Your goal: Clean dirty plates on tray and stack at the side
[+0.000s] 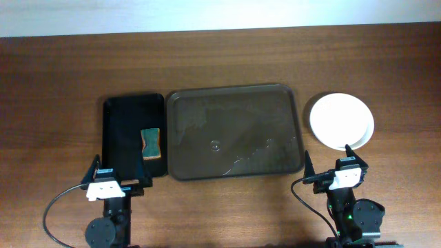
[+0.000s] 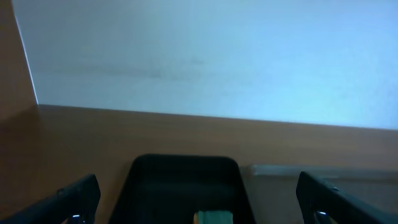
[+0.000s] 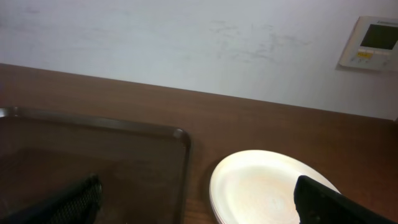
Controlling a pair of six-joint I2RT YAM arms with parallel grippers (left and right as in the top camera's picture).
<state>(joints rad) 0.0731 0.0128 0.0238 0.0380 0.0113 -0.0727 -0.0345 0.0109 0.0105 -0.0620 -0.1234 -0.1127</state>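
Note:
The dark brown tray (image 1: 234, 131) lies mid-table with wet streaks and no plates on it; its rim shows in the right wrist view (image 3: 93, 124). White plates (image 1: 341, 121) sit in a stack on the table right of the tray, also in the right wrist view (image 3: 267, 186). My left gripper (image 1: 116, 180) is open and empty at the table's front, just before the black tray. My right gripper (image 1: 335, 169) is open and empty, just in front of the plate stack.
A narrow black tray (image 1: 134, 138) left of the brown tray holds a green sponge (image 1: 151, 143); both show in the left wrist view, tray (image 2: 183, 180) and sponge (image 2: 214, 218). A wall with a control panel (image 3: 372, 42) stands behind the table.

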